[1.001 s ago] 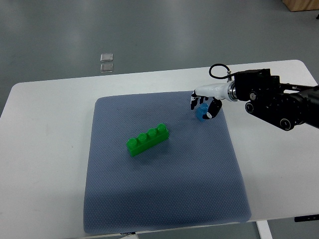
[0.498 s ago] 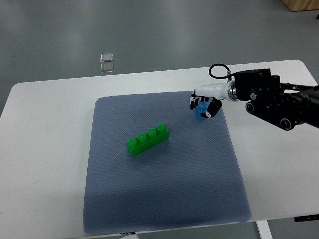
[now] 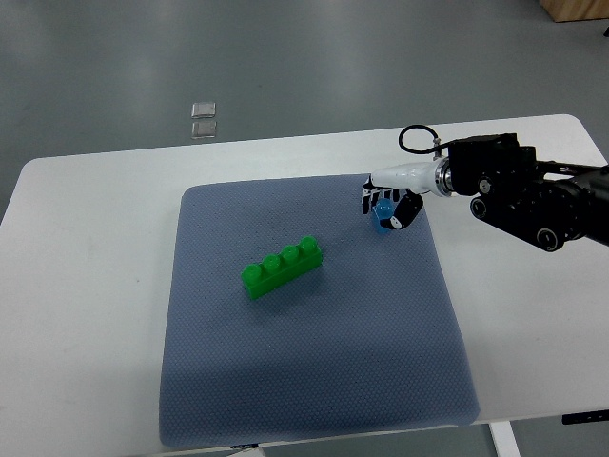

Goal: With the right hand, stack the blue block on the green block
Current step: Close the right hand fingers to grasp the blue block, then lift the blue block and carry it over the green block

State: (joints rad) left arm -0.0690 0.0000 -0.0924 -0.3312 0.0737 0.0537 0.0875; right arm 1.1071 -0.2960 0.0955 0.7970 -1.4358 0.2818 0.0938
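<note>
One blue block [image 3: 384, 213] inside right robot hand [image 3: 389, 203] grip.

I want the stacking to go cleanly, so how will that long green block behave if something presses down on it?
The green block lies flat and long on the blue mat, so it probably won't tip. It looks like rigid plastic, likely light, so a sideways nudge from the right hand could slide it.

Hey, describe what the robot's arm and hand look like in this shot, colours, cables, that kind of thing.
Only the right arm shows. It is made of black, boxy segments with round silver bolts or joint caps. A metallic ring joins it to a white wrist shell. The right hand has a white back and black fingers with pale knuckle markings. A thin black cable loops above the wrist. No printed markings are legible.
</note>
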